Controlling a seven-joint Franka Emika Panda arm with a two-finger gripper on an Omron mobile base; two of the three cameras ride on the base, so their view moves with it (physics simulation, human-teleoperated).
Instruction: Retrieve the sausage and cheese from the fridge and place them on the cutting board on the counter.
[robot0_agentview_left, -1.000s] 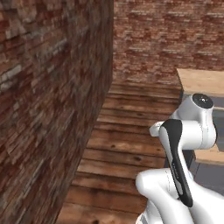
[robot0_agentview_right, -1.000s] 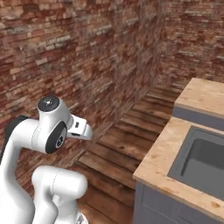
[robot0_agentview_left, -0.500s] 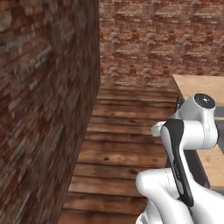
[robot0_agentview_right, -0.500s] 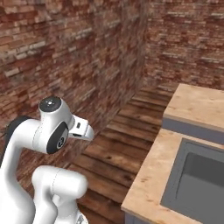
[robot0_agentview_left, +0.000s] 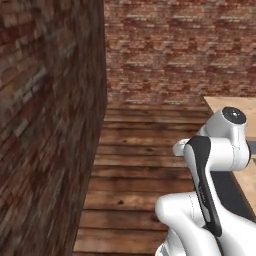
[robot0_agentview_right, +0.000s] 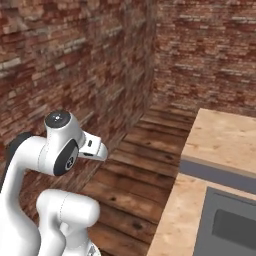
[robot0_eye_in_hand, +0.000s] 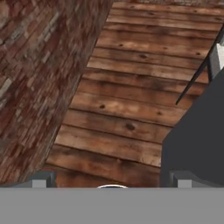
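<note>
The sausage, the cheese, the fridge and the cutting board are out of view. In the hand view my gripper (robot0_eye_in_hand: 111, 179) is open, its two fingertips (robot0_eye_in_hand: 41, 178) set wide apart with nothing between them, and it looks down at a wooden plank floor. The light tan counter (robot0_agentview_left: 227, 106) shows at the right edge of the left base view. In the right base view the counter (robot0_agentview_right: 225, 135) lies at the right, ahead of the folded white arm (robot0_agentview_right: 60, 150).
A brick wall (robot0_agentview_left: 50, 125) runs close along the left and another brick wall (robot0_agentview_left: 180, 50) closes the far end. A grey sink (robot0_agentview_right: 227, 225) is set into the counter. A dark grey cabinet face (robot0_eye_in_hand: 197, 135) stands at the hand view's right. Plank floor (robot0_agentview_left: 145, 165) lies between.
The whole picture has shifted in both base views, so the base has moved: the wall corner slid left and the counter and sink slid down. The arm keeps its pose.
</note>
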